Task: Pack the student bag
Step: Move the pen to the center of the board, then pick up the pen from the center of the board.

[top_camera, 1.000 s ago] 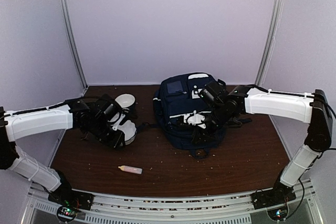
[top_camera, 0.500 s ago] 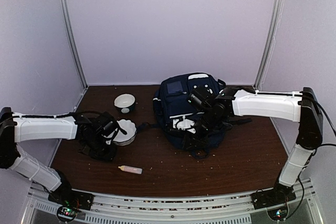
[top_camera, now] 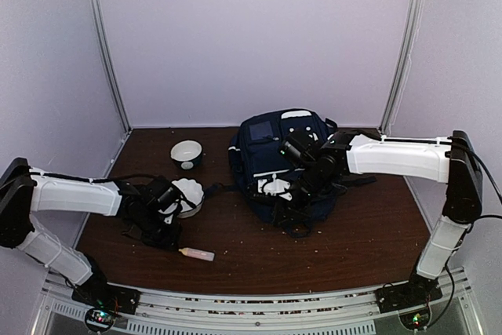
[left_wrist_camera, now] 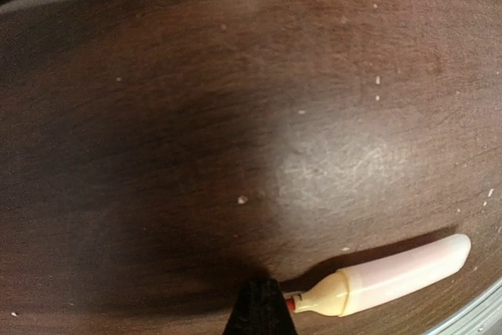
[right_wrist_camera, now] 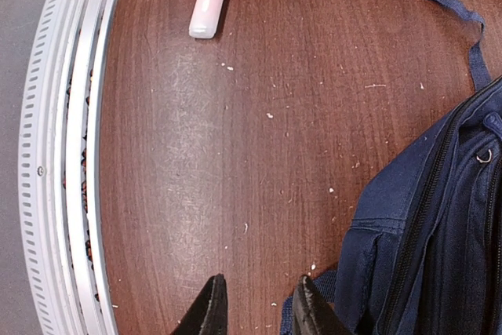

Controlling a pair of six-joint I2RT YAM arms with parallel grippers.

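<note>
Hovering beside a loose marker
Top view: the large navy-blue fabric backpack point(top_camera: 259, 166) sits back-centre on the dark wooden table point(top_camera: 369, 233), a pale pink capped marker point(top_camera: 195, 253) lying well apart near the front edge. Left wrist: the left gripper point(left_wrist_camera: 259, 311) is pinched fully shut on nothing, tip just beside the marker's cap, seemingly lining up. Right wrist: the right gripper point(right_wrist_camera: 255, 307) stands partly open, empty, at the bag's corner, likely to steady it.
</note>
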